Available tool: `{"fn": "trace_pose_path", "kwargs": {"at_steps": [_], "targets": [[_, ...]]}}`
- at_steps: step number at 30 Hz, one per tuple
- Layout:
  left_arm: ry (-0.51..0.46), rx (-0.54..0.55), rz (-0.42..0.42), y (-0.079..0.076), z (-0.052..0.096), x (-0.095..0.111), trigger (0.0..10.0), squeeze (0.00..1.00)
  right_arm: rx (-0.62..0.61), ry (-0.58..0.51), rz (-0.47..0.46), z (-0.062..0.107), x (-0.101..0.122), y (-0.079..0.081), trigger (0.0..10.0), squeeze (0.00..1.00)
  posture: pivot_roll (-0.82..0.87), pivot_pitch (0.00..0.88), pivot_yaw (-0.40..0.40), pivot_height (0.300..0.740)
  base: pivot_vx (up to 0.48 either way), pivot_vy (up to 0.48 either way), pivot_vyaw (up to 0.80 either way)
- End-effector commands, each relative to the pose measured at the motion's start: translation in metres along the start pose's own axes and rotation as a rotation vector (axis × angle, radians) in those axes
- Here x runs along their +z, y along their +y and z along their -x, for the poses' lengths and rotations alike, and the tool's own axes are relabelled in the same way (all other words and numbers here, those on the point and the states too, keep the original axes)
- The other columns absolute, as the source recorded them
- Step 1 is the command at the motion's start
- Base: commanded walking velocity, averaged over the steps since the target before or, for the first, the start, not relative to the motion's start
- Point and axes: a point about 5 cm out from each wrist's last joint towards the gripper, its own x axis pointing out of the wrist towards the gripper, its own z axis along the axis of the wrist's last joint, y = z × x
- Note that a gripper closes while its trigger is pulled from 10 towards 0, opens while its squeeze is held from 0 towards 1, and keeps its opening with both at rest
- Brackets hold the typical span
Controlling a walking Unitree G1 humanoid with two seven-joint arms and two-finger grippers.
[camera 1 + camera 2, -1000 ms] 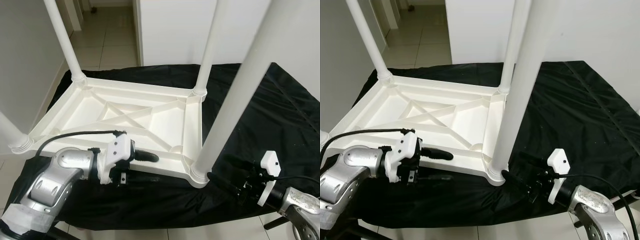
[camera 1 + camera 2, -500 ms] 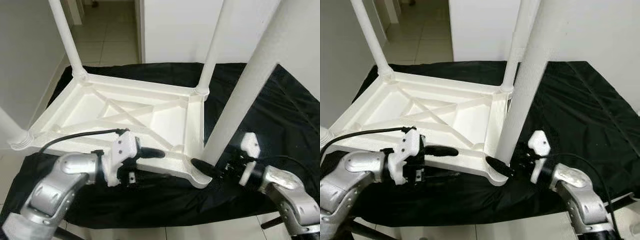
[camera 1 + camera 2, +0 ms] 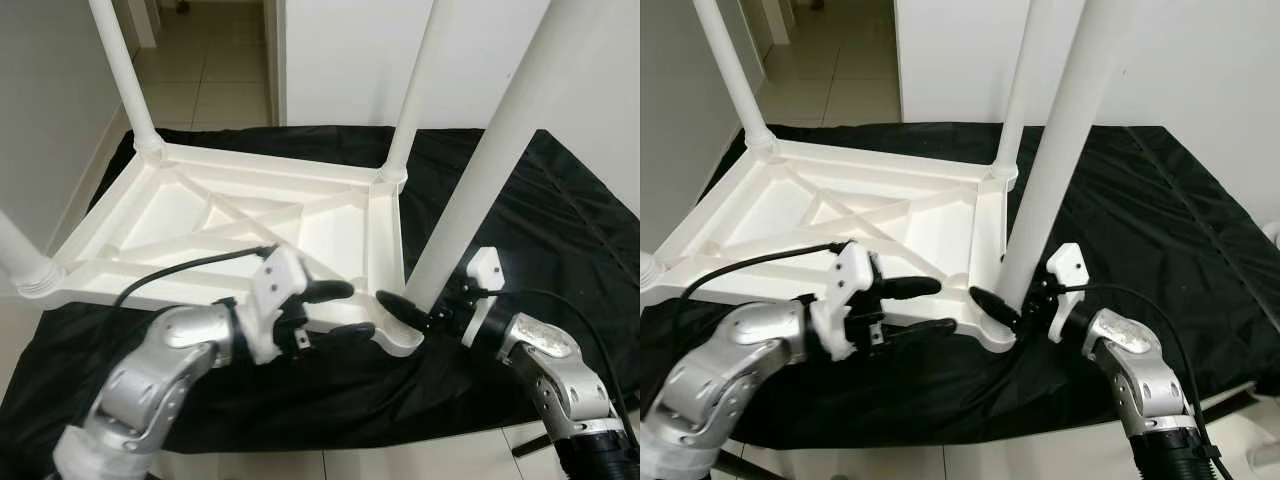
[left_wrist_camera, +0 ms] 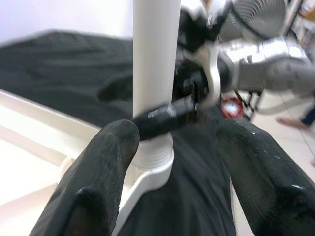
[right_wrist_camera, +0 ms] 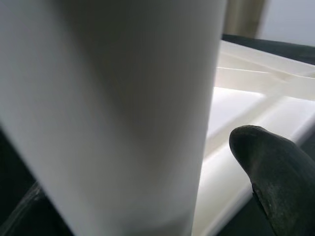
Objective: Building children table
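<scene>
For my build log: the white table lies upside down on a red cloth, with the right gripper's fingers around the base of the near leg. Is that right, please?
Not quite: the cloth is black, not red, as the left eye view shows. The rest holds: the white table lies upside down, and the right gripper has its fingers around the base of the near leg.

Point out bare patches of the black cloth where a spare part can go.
Free: black cloth right of the upturned table, and the near strip below both grippers. Crowded: the near right leg, with left gripper and right gripper at its base.
</scene>
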Motion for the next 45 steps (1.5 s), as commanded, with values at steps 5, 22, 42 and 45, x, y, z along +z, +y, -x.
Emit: {"fn": "trace_pose_path", "kwargs": {"at_steps": [5,22,42,45], "targets": [[0.025,0.252,0.042,0.021,-0.006,-0.003,10.0,0.00,-0.138,0.004,0.018,0.005,-0.004,-0.019,10.0,0.00,-0.04,0.041,-0.018,0.740,0.000,0.000,0.00],[-0.039,0.458,0.121,0.046,-0.038,0.004,10.0,0.00,-0.403,0.006,0.018,0.014,-0.019,-0.050,10.0,0.00,-0.07,0.024,-0.019,0.740,0.000,0.000,0.00],[0.050,0.274,0.054,0.016,-0.046,-0.014,10.0,0.00,-0.309,0.007,0.077,0.009,-0.020,-0.044,10.0,0.00,-0.08,0.010,-0.016,0.740,0.000,0.000,0.00],[0.067,0.259,0.060,0.014,-0.046,-0.016,10.0,0.00,-0.288,0.002,0.085,0.005,-0.018,-0.044,8.9,0.00,-0.07,0.009,-0.021,0.740,0.000,0.000,0.00]]}}
